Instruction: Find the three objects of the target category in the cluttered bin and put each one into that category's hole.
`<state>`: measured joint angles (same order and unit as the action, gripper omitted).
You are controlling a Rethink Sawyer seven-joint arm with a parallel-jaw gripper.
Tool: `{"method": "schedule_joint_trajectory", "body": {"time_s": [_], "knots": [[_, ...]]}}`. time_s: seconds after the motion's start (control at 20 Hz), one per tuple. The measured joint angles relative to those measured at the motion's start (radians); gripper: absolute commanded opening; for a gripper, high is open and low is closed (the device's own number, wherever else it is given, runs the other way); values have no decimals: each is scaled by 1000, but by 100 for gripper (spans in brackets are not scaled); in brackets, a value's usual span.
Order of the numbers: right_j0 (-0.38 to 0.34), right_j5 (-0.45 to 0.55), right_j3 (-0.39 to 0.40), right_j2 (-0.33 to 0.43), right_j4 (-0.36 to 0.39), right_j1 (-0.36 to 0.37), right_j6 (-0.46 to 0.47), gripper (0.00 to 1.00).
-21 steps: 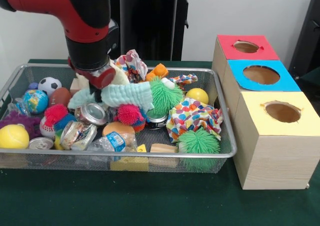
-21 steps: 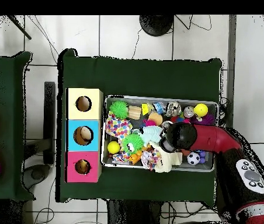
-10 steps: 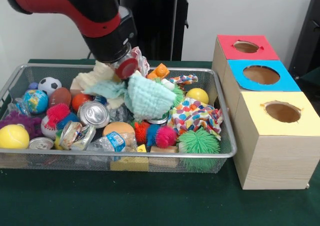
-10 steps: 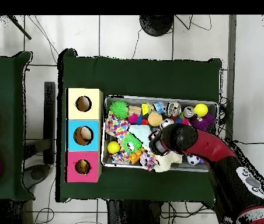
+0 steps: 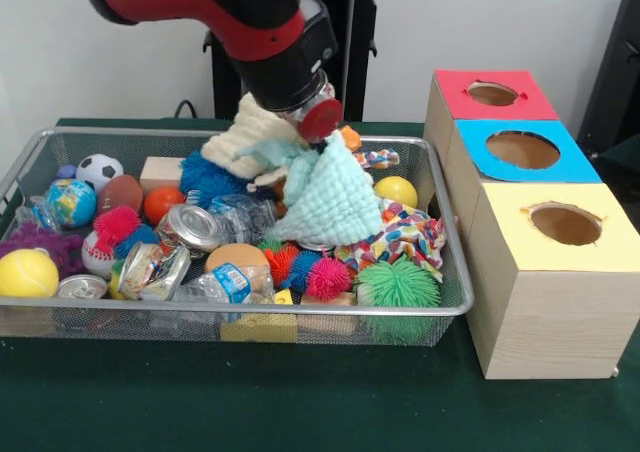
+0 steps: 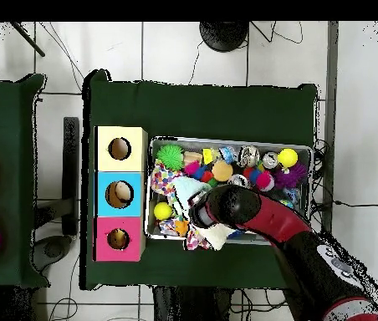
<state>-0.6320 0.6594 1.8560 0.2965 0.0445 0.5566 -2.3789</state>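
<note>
The arm has swung toward the three-hole box point(image 5: 530, 207) side since the earlier frames. The gripper point(image 5: 300, 122) is in among cloth, its fingers closed on it. A mint-green cloth point(image 5: 330, 197) and a cream cloth point(image 5: 245, 142) hang at the gripper, now draped over the things in the wire bin point(image 5: 250, 317), where before they lay lower and farther from the box. A blue spiky ball point(image 5: 205, 177), earlier covered, now shows. In the overhead view the arm's end point(image 6: 217, 207) sits nearer the blue hole point(image 6: 119, 194).
</note>
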Motion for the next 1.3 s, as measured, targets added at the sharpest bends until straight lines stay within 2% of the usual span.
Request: {"method": "schedule_joint_trajectory", "body": {"time_s": [0.25, 0.75, 0.95, 1.3], "knots": [[27, -58, 108, 27, -93, 58, 0, 0], [118, -75, 240, 74, -219, 186, 0, 0], [192, -75, 240, 71, -204, 250, 0, 0], [352, -52, 182, 29, -106, 373, 0, 0]]}}
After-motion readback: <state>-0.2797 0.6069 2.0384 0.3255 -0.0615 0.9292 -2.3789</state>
